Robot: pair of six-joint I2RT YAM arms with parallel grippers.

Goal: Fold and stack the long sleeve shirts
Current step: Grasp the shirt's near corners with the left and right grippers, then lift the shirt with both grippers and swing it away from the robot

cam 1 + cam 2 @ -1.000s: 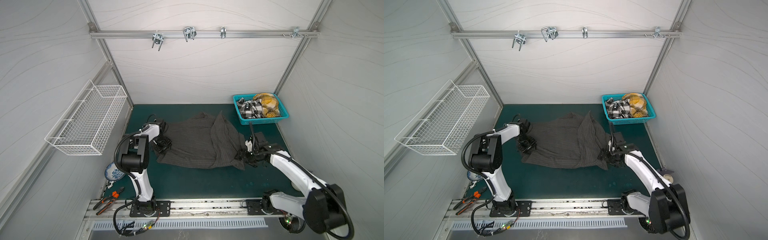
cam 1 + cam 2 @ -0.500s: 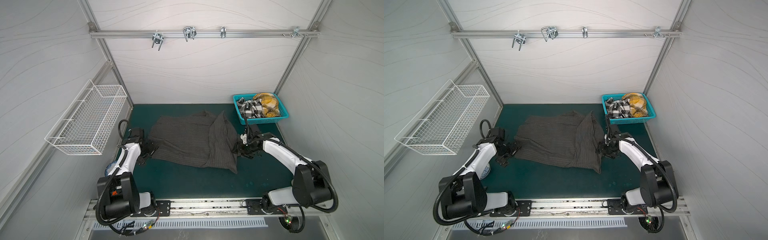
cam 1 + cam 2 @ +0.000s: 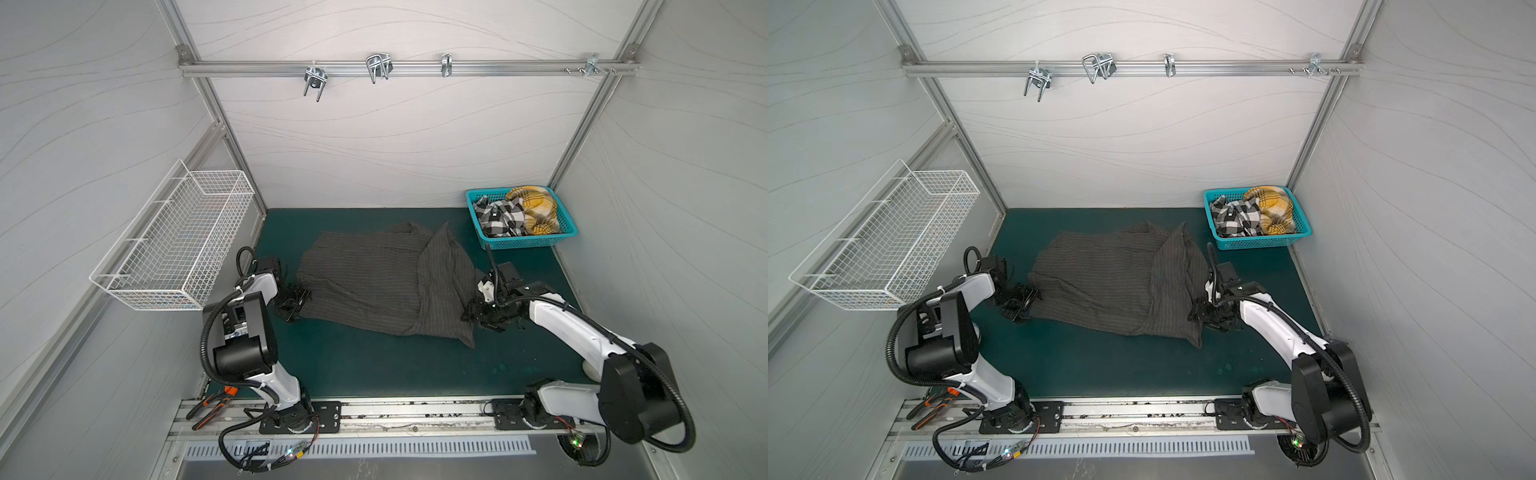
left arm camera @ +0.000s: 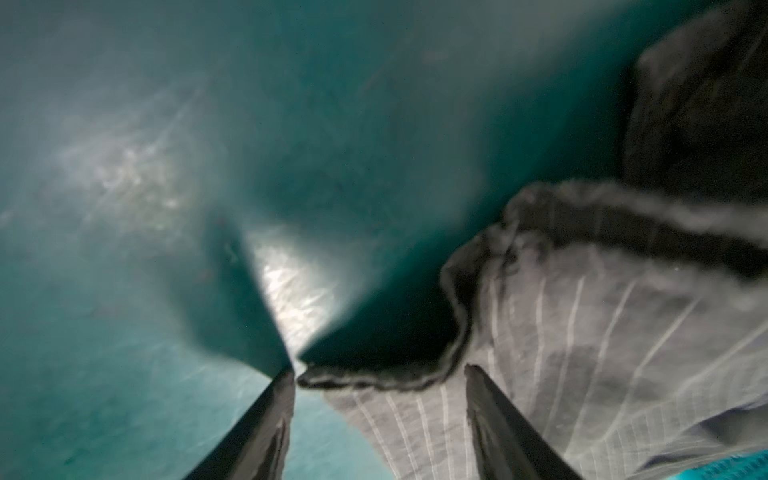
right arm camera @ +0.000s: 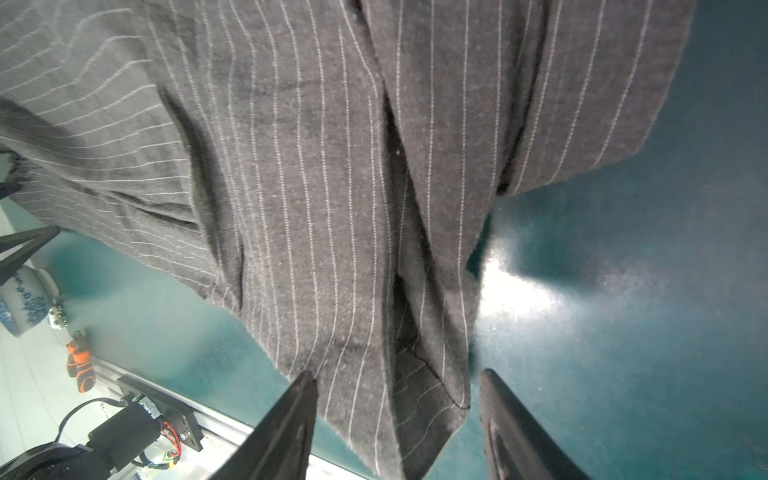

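A dark charcoal pinstriped shirt (image 3: 374, 282) (image 3: 1108, 282) lies partly spread on the green mat, its right part folded over. My left gripper (image 3: 293, 303) (image 3: 1021, 305) sits low at the shirt's left edge. In the left wrist view that gripper (image 4: 380, 378) is open, with the shirt's hem (image 4: 415, 411) lying between its fingers. My right gripper (image 3: 473, 316) (image 3: 1200, 313) is at the shirt's right edge. It is open in the right wrist view (image 5: 399, 380), with a shirt corner (image 5: 374, 395) between its fingers. A black-and-white plaid shirt (image 3: 498, 216) and a yellow plaid shirt (image 3: 536, 205) lie crumpled in the basket.
The teal basket (image 3: 523, 243) stands at the mat's back right corner. A white wire basket (image 3: 178, 245) hangs on the left wall. Orange-handled pliers (image 3: 212, 409) lie by the left arm's base. A blue-and-white jar (image 5: 23, 299) stands off the mat's left front.
The shirt's left edge has been drawn to the left with my left gripper. My right gripper has shifted along the shirt's right edge towards the front. Both arms' elbows have changed pose.
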